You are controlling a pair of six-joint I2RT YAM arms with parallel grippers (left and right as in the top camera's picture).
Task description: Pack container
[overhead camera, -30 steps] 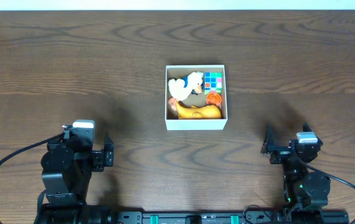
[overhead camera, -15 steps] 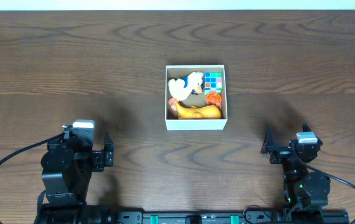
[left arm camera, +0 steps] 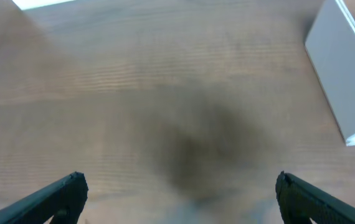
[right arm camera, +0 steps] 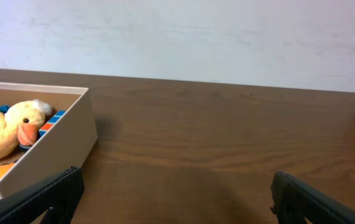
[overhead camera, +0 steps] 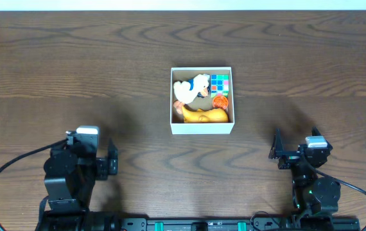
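while both arms sit back at the near edge of the table (overhead camera: 74, 64), the container (overhead camera: 202, 129) is out in the middle, well apart from either; left gripper (left arm camera: 180, 186) has its jaws spread wide over bare wood, holding nothing; right gripper (right arm camera: 174, 180) same deal, wide apart and empty; inside the box there's a plush duck (overhead camera: 192, 88), a colourful cube (overhead camera: 219, 83) and a yellow-orange toy (overhead camera: 202, 116), maybe a squash, hard to tell
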